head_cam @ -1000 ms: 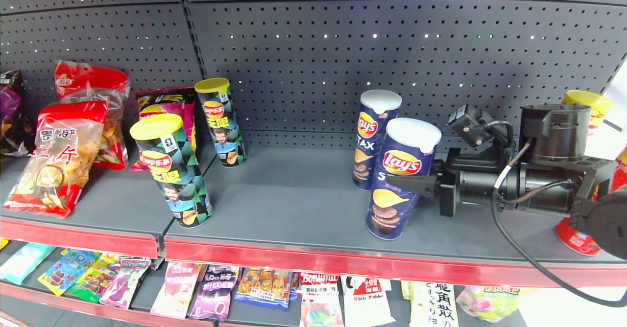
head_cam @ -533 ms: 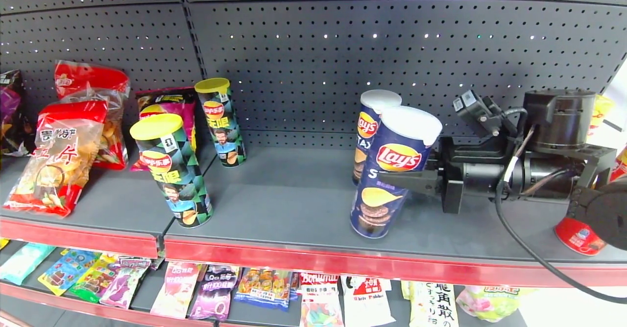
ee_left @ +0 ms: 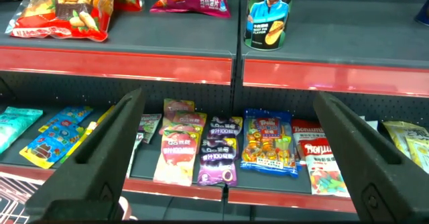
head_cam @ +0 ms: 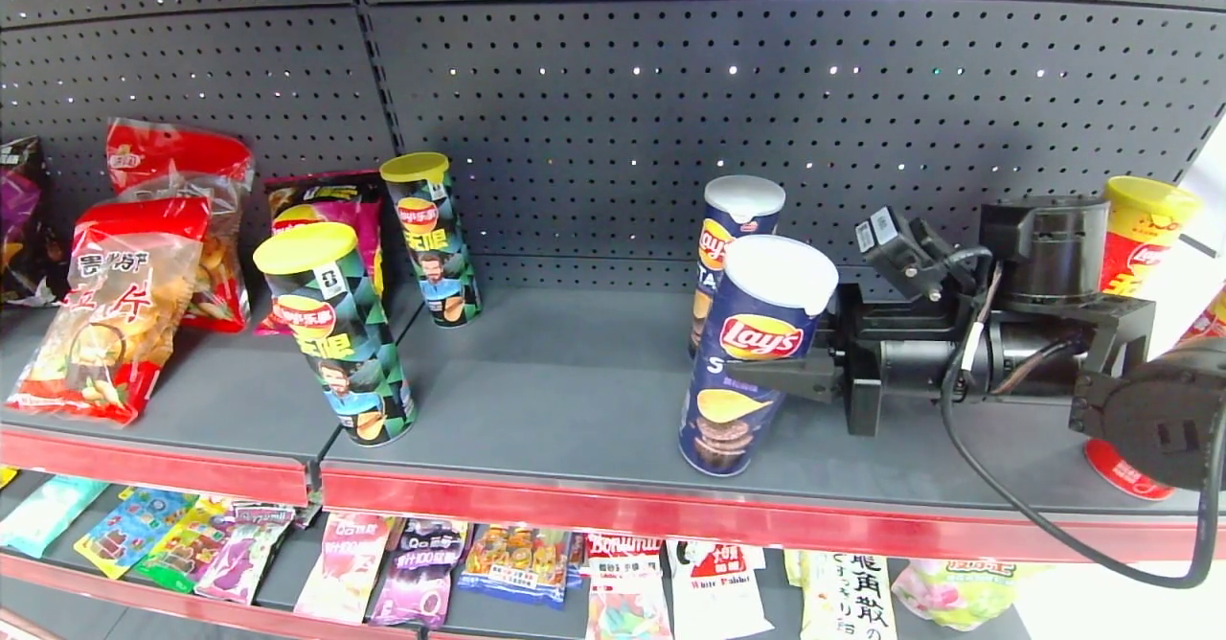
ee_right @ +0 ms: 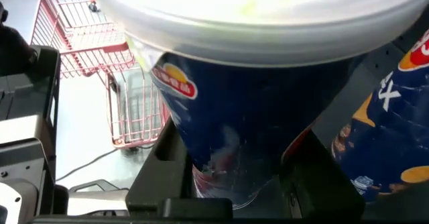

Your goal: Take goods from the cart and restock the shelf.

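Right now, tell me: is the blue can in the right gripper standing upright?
No, the blue can held by the right gripper leans, lid tipped toward the arm.

Carried the white-lidded dark blue cardboard chip can point(head_cam: 757, 333) leftward along the grey metal shelf point(head_cam: 575, 410) in the right gripper point(head_cam: 766, 377), tipping it from upright to leaning, lid toward the right. Uncovered the yellow-lidded red can point(head_cam: 1140, 233) behind the arm.

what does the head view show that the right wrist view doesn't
Head view, not right wrist: green cans, snack bags and small packets. Right wrist, not head: the red cart. Both: the tilted blue can held in the right gripper, jaws shut on it, and a second blue can close by.
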Controlling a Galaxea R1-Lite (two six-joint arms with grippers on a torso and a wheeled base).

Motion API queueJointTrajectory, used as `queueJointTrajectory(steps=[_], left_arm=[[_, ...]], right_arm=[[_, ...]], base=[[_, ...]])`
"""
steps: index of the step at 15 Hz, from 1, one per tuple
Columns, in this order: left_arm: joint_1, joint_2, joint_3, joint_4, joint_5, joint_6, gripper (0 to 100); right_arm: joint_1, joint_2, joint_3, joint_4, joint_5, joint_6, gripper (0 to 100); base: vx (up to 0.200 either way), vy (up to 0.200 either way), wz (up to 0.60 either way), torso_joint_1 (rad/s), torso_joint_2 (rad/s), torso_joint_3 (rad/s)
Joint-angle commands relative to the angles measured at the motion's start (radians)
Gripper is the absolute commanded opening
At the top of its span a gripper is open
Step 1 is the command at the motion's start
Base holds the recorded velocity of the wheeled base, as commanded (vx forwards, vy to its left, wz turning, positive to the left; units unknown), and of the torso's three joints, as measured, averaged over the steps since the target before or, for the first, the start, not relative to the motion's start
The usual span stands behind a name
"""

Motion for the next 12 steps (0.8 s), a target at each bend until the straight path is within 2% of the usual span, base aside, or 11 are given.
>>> queueJointTrajectory(steps=[1, 6, 12], left_arm=[[0.001, 0.0, 0.0, 0.0, 0.0, -0.001, 100], [0.001, 0.0, 0.0, 0.0, 0.0, -0.001, 100], [0.001, 0.0, 0.0, 0.0, 0.0, -0.001, 100]], right_arm=[[-0.015, -0.001, 0.01, 0.001, 0.001, -0.01, 0], [-0.014, 0.0, 0.026, 0.004, 0.003, -0.065, 0], [0.003, 0.002, 0.029, 0.003, 0.003, -0.067, 0]], base=[[0.0, 0.0, 0.0, 0.0, 0.0, 0.0], [0.0, 0.0, 0.0, 0.0, 0.0, 0.0], [0.0, 0.0, 0.0, 0.0, 0.0, 0.0]])
